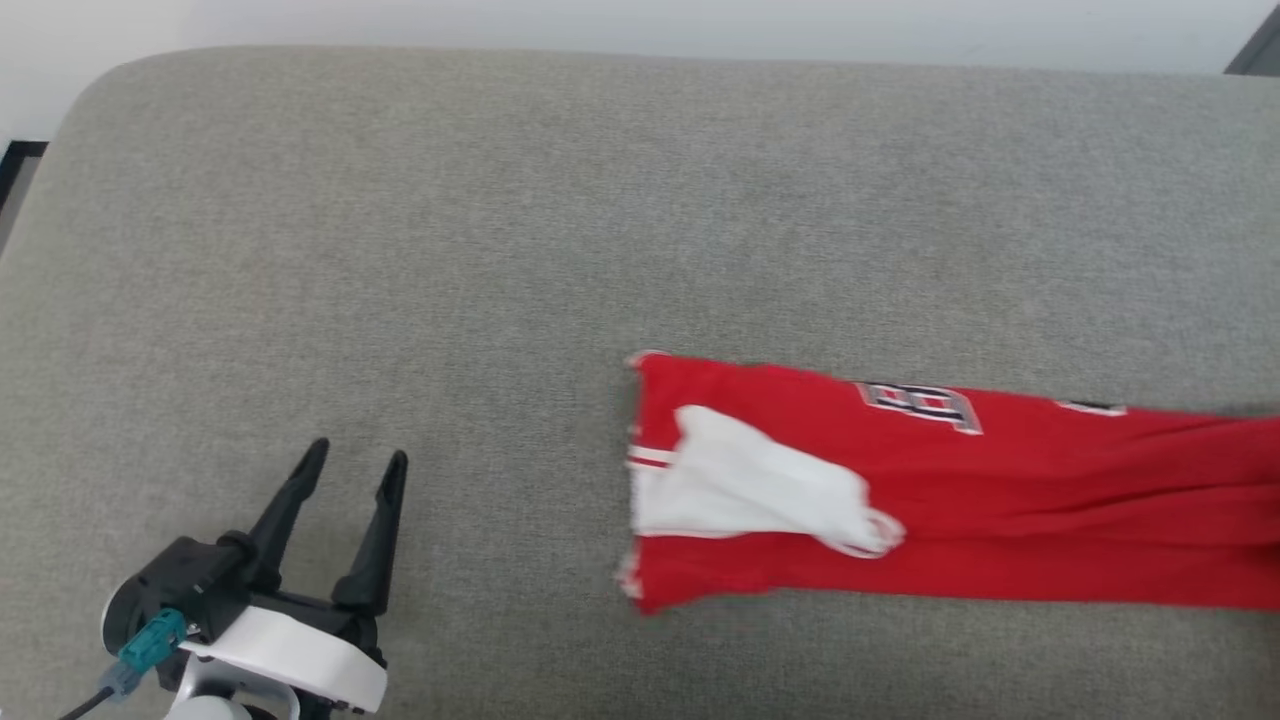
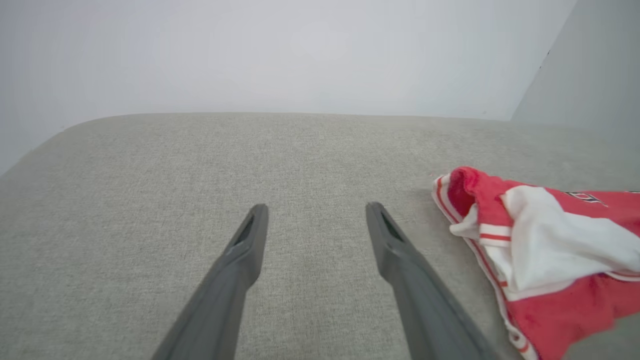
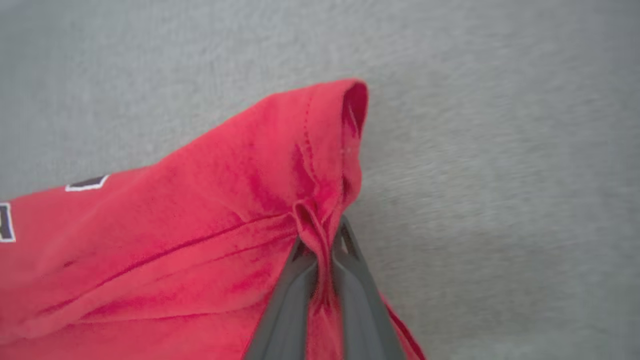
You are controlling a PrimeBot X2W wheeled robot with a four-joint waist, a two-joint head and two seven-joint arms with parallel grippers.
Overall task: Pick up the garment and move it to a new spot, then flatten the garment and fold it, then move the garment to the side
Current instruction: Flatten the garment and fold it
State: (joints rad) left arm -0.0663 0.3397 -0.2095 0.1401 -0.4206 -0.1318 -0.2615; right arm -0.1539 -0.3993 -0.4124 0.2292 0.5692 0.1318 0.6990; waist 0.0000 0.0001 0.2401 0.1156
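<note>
While my right fingers (image 3: 287,305) are clamped on a pinch of red cloth just below a stitched hem, my left fingers (image 1: 372,540) stand apart and hold nothing, poised over bare fabric near the front left corner of the grey cushion (image 1: 400,250). The garment (image 1: 1000,520) lies stretched in a long band along the front right part of the cushion, its free end about midway across and the rest running off the head view's right edge. A white sleeve end (image 1: 750,490) is flopped over the red at that free end, and part of the black lettering (image 1: 920,405) shows near the far edge of the band. I judge this jersey light, limp and thin: it will drape, rope up under a single pinch, and drag a little on the coarse weave. Creases already fan out from my right grip. For spreading it flat, the better second hold looks like the striped-trim edge (image 2: 450,205) well to the right of my left fingers, gathering enough layers that the cloth doesn't slip out.
</note>
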